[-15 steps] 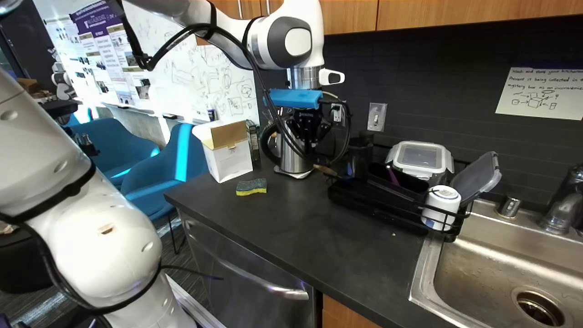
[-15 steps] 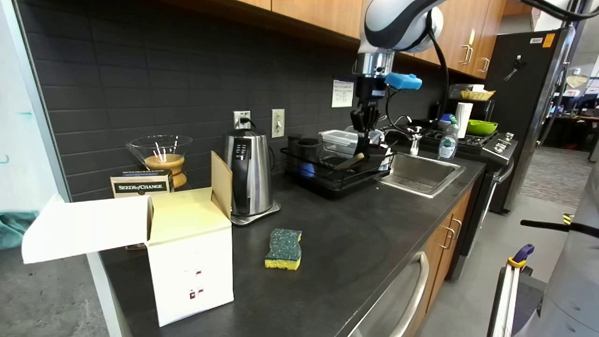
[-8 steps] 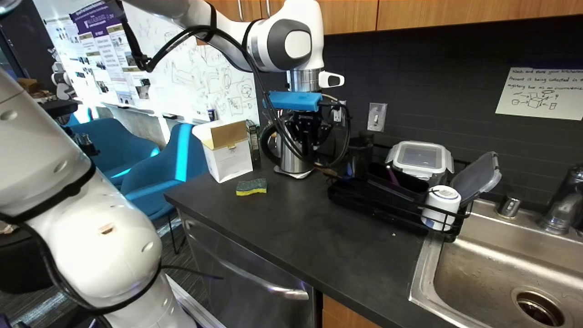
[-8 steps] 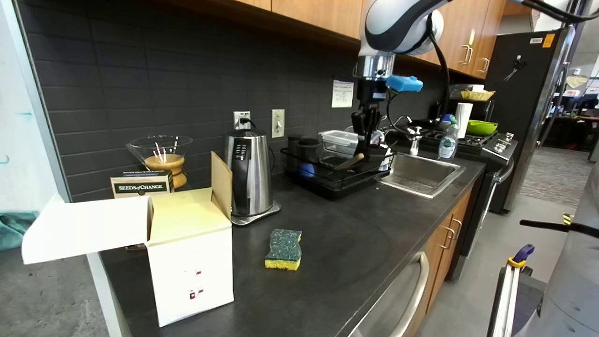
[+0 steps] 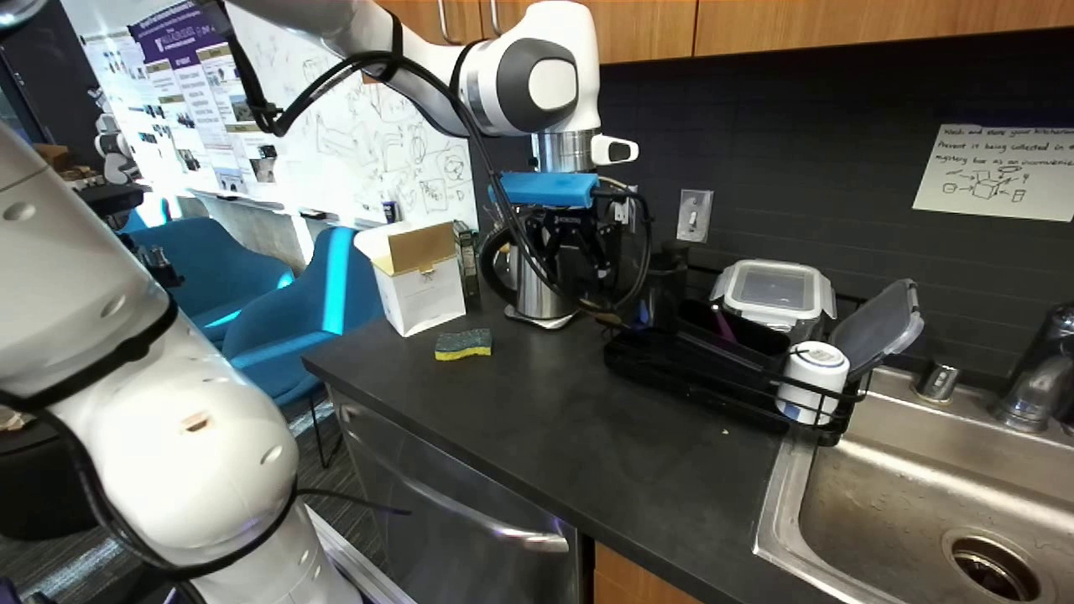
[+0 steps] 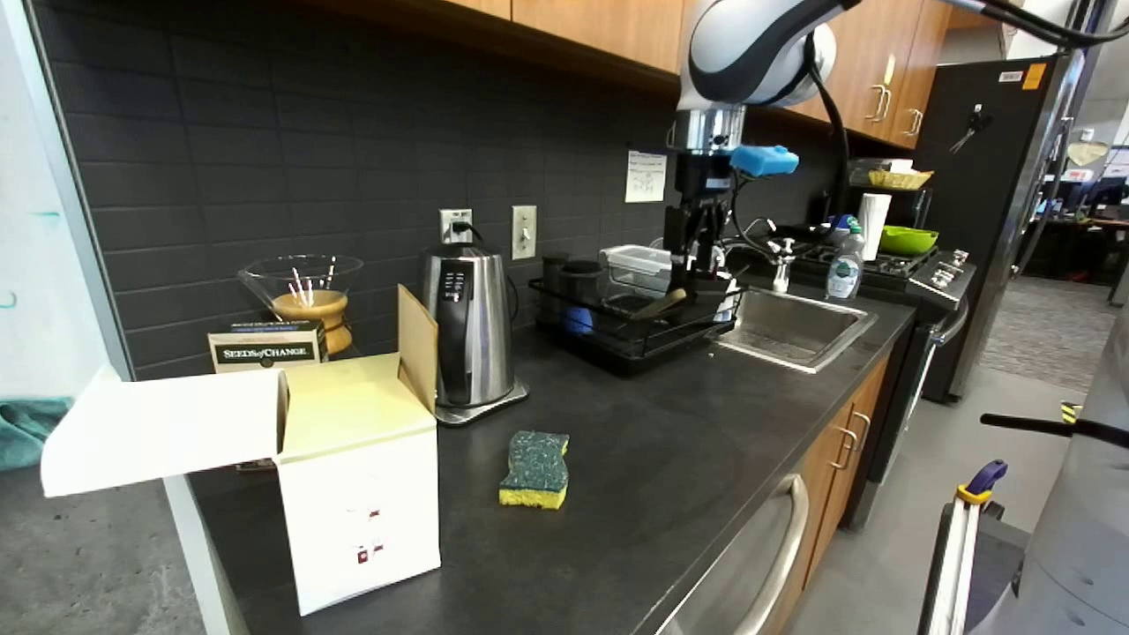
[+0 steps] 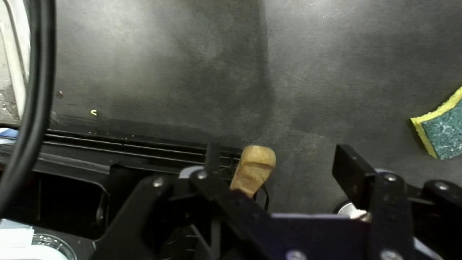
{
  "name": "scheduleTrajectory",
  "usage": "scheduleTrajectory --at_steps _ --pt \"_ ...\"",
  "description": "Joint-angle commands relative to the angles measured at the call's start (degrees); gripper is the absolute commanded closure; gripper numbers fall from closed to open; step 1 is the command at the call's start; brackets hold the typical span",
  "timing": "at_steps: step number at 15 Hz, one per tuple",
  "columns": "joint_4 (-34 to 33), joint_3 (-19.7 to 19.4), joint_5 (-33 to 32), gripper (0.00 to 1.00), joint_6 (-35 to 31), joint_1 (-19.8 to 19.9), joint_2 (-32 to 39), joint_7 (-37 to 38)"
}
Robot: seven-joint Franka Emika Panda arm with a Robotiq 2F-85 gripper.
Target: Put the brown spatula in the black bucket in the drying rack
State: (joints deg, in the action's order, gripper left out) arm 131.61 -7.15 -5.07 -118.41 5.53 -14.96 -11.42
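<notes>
The brown spatula (image 6: pixel 661 304) leans in the black wire drying rack (image 6: pixel 622 357), its handle end sticking up over the rack's edge. Just above that end, pointing down, is my gripper (image 6: pixel 692 269). Its jaws stand wide apart with nothing gripped. In the wrist view the spatula (image 7: pixel 254 166) shows between the fingers of the gripper (image 7: pixel 278 154), closer to the left one; its lower part is hidden behind the gripper. A black bin with a purple utensil, apparently the black bucket (image 5: pixel 759 331), sits in the rack; its dark opening lies left of the gripper in the wrist view.
The steel kettle (image 6: pixel 476 326) stands beside the rack. On the counter are a green-yellow sponge (image 6: pixel 535 467) and an open white box (image 6: pixel 362 494). Dark cups (image 6: pixel 582 287), a lidded glass container (image 5: pixel 776 294) and a white cup (image 5: pixel 811 382) fill the rack. The sink (image 5: pixel 940 486) adjoins it.
The gripper has gone from shut to open, its fingers spreading apart. The arm has hardly moved. The spatula shows no clear movement.
</notes>
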Motion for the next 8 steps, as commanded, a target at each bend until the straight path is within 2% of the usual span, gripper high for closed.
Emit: scheduleTrajectory --at_steps 1,8 --pt "-0.08 -0.67 -0.84 0.00 -0.38 0.30 1.05 -2.10" --pt "0.91 -1.45 -0.39 0.00 -3.90 0.14 3.23 -6.36"
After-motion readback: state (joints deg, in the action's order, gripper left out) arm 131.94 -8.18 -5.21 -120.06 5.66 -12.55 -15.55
